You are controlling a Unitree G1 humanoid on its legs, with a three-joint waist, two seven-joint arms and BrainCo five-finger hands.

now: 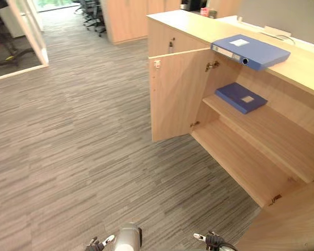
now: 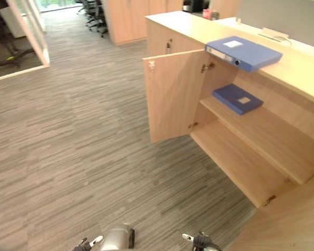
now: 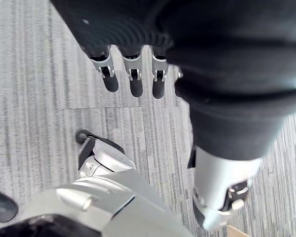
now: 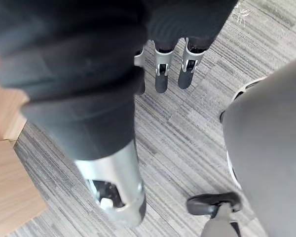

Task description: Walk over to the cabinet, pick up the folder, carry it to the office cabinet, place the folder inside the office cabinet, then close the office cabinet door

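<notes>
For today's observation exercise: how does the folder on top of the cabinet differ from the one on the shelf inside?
The top folder is lighter blue; the shelf folder is darker. The top folder is thicker, with a spine hole; the shelf folder looks slimmer. Both lie flat with a pale label on the cover.

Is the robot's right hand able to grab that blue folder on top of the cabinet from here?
Probably not yet. The right hand hangs low over the carpet, well short of the blue folder on the cabinet top. Nothing blocks the way; it likely must walk closer.
</notes>
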